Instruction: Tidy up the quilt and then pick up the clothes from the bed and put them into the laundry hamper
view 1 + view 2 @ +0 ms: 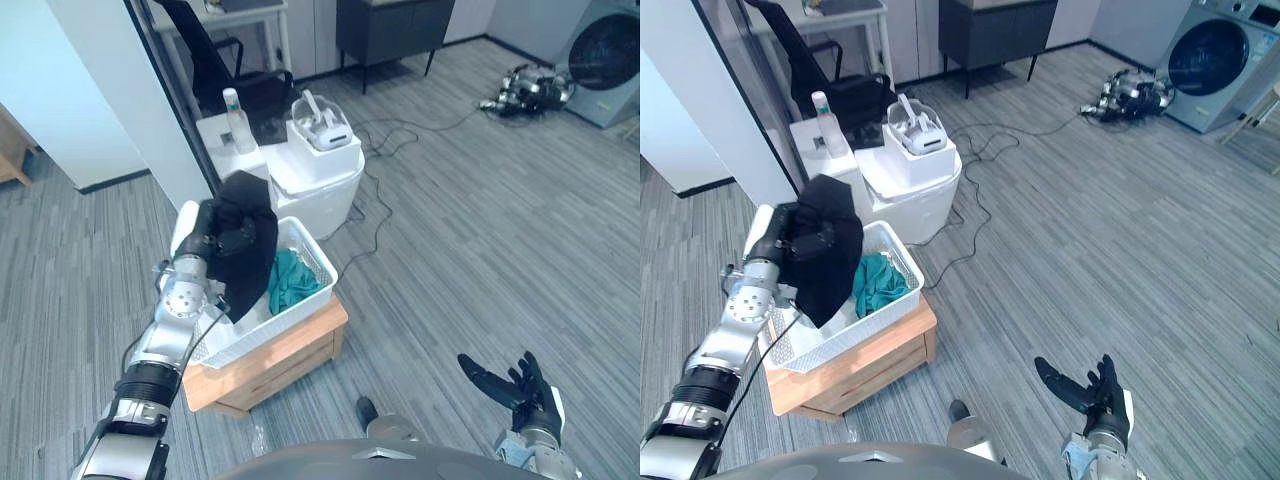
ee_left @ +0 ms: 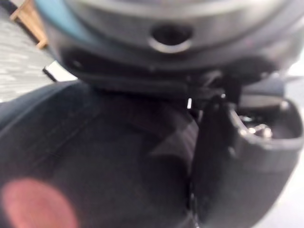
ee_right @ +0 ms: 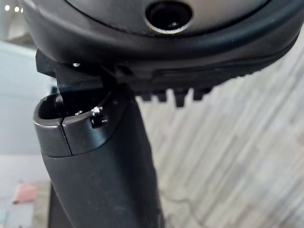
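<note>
My left hand [image 1: 215,243] is shut on a black garment [image 1: 248,240], which hangs over the white laundry hamper [image 1: 310,290]. In the left wrist view the black cloth [image 2: 95,156] lies against the thumb [image 2: 237,156]. A teal garment [image 1: 290,280] lies inside the hamper. The hamper rests on a low wooden stand [image 1: 285,355]. At the lower right, my right hand [image 1: 515,385] is held over the floor with its fingers spread, empty. Its thumb [image 3: 95,156] stands out straight in the right wrist view.
A white bin [image 1: 315,185] with a white headset [image 1: 322,130] on top stands just behind the hamper, beside a small white table with a bottle [image 1: 237,118]. A black office chair [image 1: 215,60], a dark cabinet [image 1: 390,25] and a washing machine [image 1: 605,55] stand further back. Grey floor lies to the right.
</note>
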Robot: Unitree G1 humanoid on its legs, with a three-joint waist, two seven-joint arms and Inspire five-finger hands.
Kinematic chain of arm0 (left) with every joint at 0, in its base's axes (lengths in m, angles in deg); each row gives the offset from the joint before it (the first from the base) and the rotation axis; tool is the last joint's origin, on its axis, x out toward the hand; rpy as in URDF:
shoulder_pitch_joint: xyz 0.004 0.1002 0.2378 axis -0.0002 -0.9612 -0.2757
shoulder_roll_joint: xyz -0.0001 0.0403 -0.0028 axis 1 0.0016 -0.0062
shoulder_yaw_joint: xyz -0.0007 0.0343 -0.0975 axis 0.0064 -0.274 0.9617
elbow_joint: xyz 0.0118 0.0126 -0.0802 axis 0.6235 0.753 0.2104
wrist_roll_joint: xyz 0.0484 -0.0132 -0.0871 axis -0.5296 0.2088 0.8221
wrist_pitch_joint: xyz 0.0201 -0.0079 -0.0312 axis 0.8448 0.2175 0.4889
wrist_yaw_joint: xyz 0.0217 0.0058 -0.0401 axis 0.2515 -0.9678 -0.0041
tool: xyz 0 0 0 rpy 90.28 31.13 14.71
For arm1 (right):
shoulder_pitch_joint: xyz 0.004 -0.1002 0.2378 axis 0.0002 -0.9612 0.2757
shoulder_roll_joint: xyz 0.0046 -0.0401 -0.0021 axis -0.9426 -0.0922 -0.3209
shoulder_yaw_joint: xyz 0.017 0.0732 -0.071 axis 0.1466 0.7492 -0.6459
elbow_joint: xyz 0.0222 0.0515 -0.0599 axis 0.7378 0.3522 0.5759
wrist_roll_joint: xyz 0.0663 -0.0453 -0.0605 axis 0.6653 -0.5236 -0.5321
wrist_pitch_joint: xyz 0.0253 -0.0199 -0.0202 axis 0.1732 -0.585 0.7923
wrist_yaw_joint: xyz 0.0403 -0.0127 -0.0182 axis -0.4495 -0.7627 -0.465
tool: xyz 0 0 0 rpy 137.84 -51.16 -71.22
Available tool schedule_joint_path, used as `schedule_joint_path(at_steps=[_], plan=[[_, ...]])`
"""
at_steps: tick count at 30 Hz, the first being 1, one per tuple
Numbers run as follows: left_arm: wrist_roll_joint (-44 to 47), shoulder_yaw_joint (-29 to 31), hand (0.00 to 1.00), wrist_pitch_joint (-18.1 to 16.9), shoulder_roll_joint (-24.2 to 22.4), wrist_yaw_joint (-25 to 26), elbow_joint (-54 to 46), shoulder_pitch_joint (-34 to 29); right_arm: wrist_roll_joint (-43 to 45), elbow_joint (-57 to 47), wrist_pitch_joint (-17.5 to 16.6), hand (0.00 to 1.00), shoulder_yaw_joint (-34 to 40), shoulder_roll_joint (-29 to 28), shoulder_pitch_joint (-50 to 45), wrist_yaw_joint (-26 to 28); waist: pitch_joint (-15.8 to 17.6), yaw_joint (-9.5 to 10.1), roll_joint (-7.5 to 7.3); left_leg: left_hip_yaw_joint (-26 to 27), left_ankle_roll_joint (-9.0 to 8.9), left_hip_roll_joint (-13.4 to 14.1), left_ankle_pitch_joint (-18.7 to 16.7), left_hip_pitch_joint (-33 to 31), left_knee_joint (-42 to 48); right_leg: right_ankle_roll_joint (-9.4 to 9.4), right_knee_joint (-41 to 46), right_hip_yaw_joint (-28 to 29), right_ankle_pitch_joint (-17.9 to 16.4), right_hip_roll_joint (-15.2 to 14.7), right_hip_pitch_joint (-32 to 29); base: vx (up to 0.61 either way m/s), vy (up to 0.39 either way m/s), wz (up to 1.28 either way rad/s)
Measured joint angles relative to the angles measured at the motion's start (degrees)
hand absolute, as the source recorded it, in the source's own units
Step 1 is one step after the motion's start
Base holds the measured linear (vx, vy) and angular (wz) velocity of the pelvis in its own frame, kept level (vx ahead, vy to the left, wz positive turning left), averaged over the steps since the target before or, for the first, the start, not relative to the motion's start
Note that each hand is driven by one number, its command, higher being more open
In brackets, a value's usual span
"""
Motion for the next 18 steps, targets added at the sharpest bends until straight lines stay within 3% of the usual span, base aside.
schedule_joint_path(at_steps=[4,9,10,18], plan=[[0.2,-2.3,0.00,1.4,-1.0,-0.2,1.4,-0.4,0.0,0.1,-1.1,1.00,-0.1,0.0,3.1,-1.3,4.4,0.05,0.32,0.0,0.21,-0.2,0.2,-0.4,0.0,0.10,0.8,0.2,-0.1,0.1,-0.8,0.00,0.000,0.00],[0.8,-2.4,0.00,1.6,-2.3,1.8,1.4,-1.0,0.0,0.5,-2.2,1.00,-1.4,0.3,3.8,-2.5,6.4,0.76,1.14,-0.4,0.38,-0.2,0.3,-1.9,0.0,0.53,2.2,0.1,-1.0,0.1,-2.6,0.02,-0.005,0.03],[0.8,-2.4,1.00,1.6,-2.4,1.9,1.4,-1.1,0.0,0.5,-2.2,1.00,-1.4,0.3,3.8,-2.5,6.5,0.88,1.22,-0.5,0.38,-0.2,0.3,-1.9,0.0,0.43,2.2,0.1,-1.0,0.1,-2.6,0.05,-0.004,0.06],[0.0,-3.7,1.00,3.3,-3.1,4.9,4.7,-3.4,0.1,1.0,-3.2,1.00,-2.6,0.8,4.9,-2.4,6.9,1.55,1.52,-1.6,0.37,-0.1,0.3,-1.8,0.0,0.64,4.0,-0.4,-2.8,0.2,-2.6,0.03,0.000,0.07]])
